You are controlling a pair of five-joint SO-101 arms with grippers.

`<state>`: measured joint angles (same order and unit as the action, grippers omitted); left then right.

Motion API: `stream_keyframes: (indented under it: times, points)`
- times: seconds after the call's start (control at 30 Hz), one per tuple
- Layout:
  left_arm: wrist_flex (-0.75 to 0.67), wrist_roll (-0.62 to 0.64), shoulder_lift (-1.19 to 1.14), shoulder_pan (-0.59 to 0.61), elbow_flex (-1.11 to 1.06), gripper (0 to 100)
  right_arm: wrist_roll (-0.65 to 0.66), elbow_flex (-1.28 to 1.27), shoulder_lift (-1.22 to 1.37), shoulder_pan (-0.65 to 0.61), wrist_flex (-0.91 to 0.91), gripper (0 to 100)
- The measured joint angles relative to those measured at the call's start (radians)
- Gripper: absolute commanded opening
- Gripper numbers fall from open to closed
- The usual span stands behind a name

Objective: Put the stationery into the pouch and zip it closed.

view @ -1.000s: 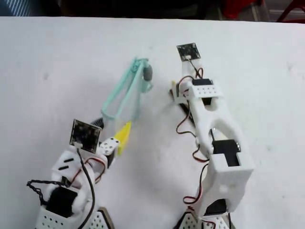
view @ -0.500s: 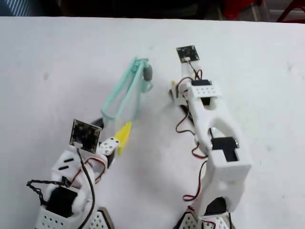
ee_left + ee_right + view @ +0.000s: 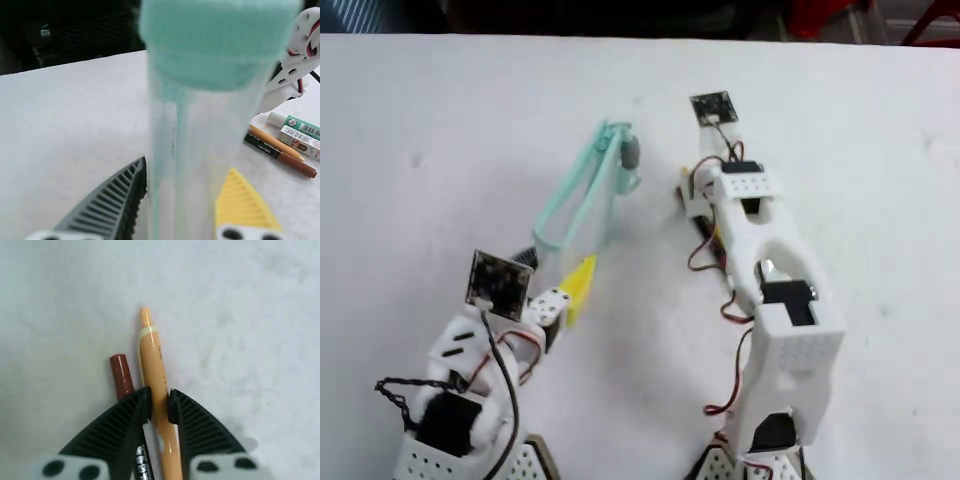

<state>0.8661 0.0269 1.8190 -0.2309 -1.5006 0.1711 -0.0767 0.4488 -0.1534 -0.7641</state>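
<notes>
Currently loading: right jaws clench an orange pen [image 3: 151, 355]; left jaws grip the pouch [image 3: 215, 45] at seven o'clock; next, probably lift it across.

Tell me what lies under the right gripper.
An orange pen lies between the fingers of the right gripper, a brown pen beside it on the white table. The fingers cover the rest of both pens.

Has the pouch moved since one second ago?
No. The pouch keeps the same place and angle against the far edge of the table.
</notes>
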Motion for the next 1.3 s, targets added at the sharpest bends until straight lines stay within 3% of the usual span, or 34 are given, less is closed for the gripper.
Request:
stream_keyframes:
  times: [0.5,0.67,0.97,1.3]
  points:
    - [0.0,0.0,0.0,0.0,0.0,22,0.0,0.006,0.002,-0.002,-0.041,6.8]
    - [0.0,0.0,0.0,0.0,0.0,22,0.0,0.009,0.002,-0.003,-0.066,14.5]
    - [0.0,0.0,0.0,0.0,0.0,22,0.0,0.009,0.002,-0.005,-0.068,10.0]
    - [0.0,0.0,0.0,0.0,0.0,22,0.129,0.066,0.048,-0.043,-0.11,9.8]
